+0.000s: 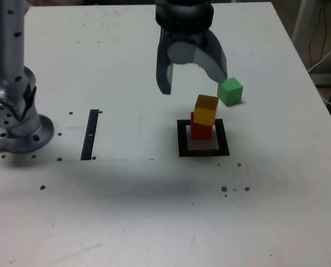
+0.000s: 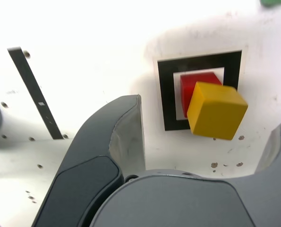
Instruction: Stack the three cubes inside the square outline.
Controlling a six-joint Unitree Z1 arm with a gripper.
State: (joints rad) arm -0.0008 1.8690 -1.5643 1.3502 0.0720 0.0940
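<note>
Inside the outline (image 1: 203, 151), right of centre in the exterior view: red cube (image 1: 201, 129) on the pale middle, yellow cube (image 1: 206, 109) on top of it, turned slightly askew and overhanging. Outside it, up and to the right on the bare table (image 1: 154, 211): green cube (image 1: 230, 91), alone, near but apart. Three cubes in all, one of each colour; one outline; one narrow black strip (image 1: 90, 134) left of centre. Above the stack, at top centre: gripper (image 1: 193, 78), spread wide, holding nothing, clear of the yellow cube. At far left: arm base (image 1: 15, 119).
</note>
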